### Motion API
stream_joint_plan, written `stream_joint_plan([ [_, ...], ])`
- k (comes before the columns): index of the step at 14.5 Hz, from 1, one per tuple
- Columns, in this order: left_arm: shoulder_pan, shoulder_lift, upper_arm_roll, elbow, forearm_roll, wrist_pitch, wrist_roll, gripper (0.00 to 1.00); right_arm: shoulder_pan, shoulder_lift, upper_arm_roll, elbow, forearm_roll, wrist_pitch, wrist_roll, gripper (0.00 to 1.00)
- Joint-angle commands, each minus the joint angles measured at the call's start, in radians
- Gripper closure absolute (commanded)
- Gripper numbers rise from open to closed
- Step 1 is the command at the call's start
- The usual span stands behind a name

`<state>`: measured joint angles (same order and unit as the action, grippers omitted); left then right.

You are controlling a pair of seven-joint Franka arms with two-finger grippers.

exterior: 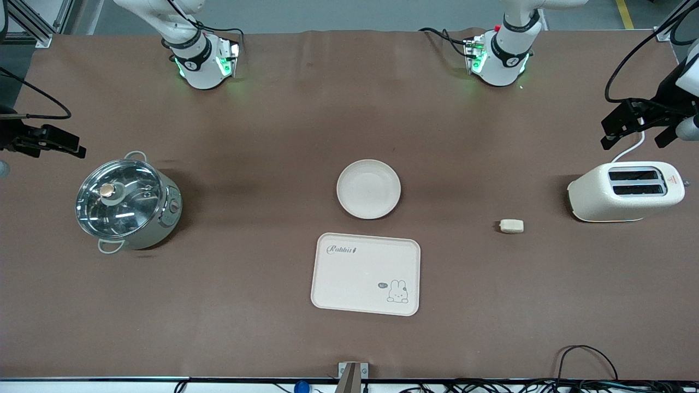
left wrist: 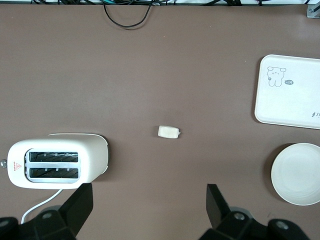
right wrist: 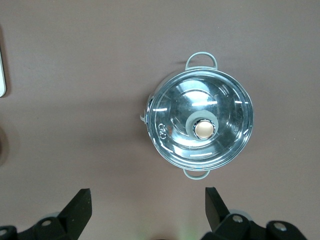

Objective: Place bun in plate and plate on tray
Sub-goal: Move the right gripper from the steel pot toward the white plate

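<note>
The bun (exterior: pixel 511 226) is a small cream block lying on the brown table, beside the toaster and toward the left arm's end; it also shows in the left wrist view (left wrist: pixel 168 132). The round plate (exterior: pixel 368 189) sits empty mid-table, also seen in the left wrist view (left wrist: pixel 298 173). The tray (exterior: pixel 366 274) with the rabbit drawing lies just nearer the front camera than the plate, apart from it, and is empty (left wrist: pixel 290 92). My left gripper (exterior: pixel 633 136) (left wrist: pixel 150 207) is open and empty, up over the table by the toaster. My right gripper (exterior: pixel 63 144) is open and empty, up beside the pot (right wrist: pixel 147 210).
A white two-slot toaster (exterior: pixel 625 191) stands at the left arm's end, its cord running toward the left gripper. A steel pot with a glass lid (exterior: pixel 128 204) stands at the right arm's end (right wrist: pixel 200 125). Cables lie along the table's front edge (exterior: pixel 584 360).
</note>
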<state>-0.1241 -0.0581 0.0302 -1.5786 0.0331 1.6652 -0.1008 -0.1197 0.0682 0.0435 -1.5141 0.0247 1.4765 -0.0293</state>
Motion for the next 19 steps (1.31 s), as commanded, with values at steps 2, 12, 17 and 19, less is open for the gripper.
stream_joint_plan([
  [2,-0.002,0.01,0.001,0.022,-0.002,-0.034,0.029,0.0,-0.001,-0.013,-0.001,-0.002,0.011,0.002,0.003,0.0],
  [12,-0.006,0.438,-0.003,-0.017,0.021,0.077,0.044,0.0,0.02,0.013,0.004,-0.011,0.03,0.05,0.005,0.0],
  [17,0.003,0.563,-0.006,-0.139,0.016,0.39,0.082,0.0,0.046,0.056,0.004,-0.021,0.043,0.096,0.017,0.0],
  [19,0.008,0.576,-0.007,-0.201,0.007,0.517,0.087,0.0,0.054,0.097,0.004,-0.041,0.121,0.131,0.019,0.0],
])
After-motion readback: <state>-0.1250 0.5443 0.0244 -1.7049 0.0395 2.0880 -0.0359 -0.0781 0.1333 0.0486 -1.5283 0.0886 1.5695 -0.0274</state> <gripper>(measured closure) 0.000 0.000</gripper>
